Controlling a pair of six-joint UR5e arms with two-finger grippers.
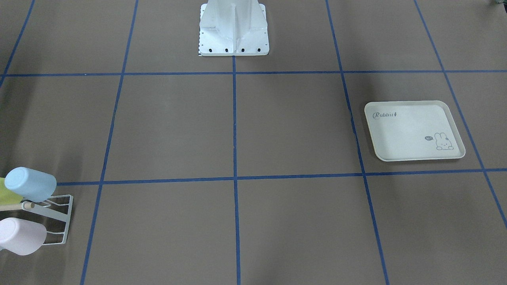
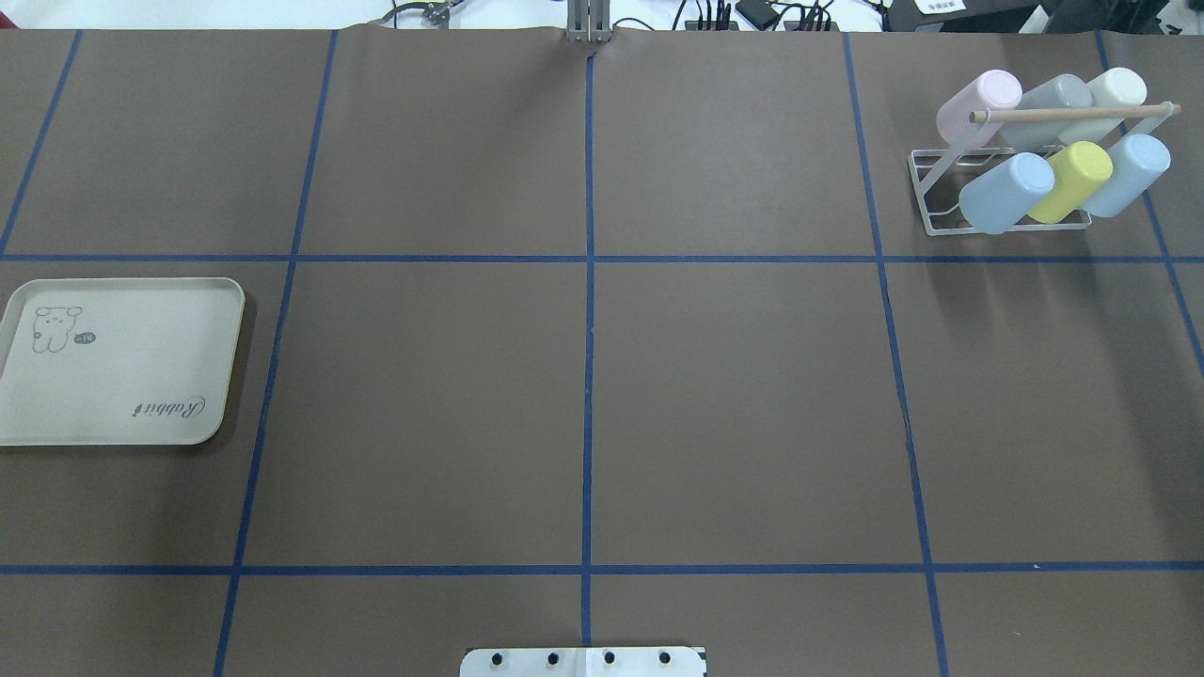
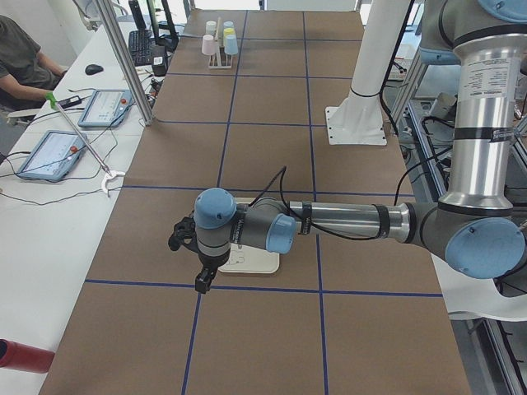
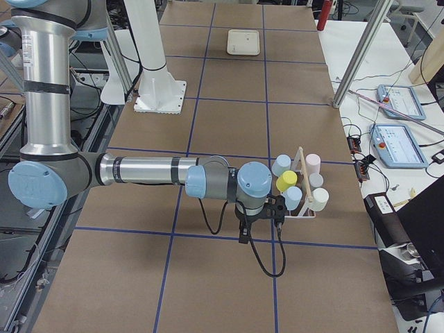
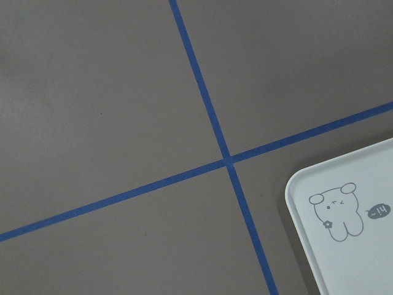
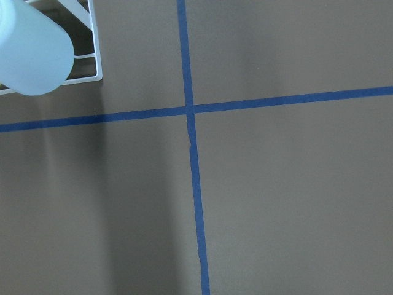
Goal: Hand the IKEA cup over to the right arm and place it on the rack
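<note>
The white wire rack (image 2: 926, 202) with its wooden dowel (image 2: 1072, 114) stands at the table's far right. Several pastel IKEA cups hang on it, among them a pink one (image 2: 978, 99), a yellow one (image 2: 1072, 181) and a light-blue one (image 2: 1005, 192). The right arm (image 4: 146, 170) stretches low over the table, and its gripper (image 4: 276, 208) is just beside the rack (image 4: 305, 201). I cannot tell whether it is open or shut. The left gripper (image 3: 183, 236) hovers at the edge of the tray (image 3: 255, 263), and its state is also unclear. The right wrist view catches one light-blue cup (image 6: 31, 55) and a rack corner (image 6: 95, 55).
The cream rabbit-print tray (image 2: 122, 376) lies at the table's left with nothing on it. Blue tape lines grid the brown table. The white robot base (image 1: 233, 31) stands at the near middle edge. A person sits by tablets (image 3: 53, 152) on the side bench.
</note>
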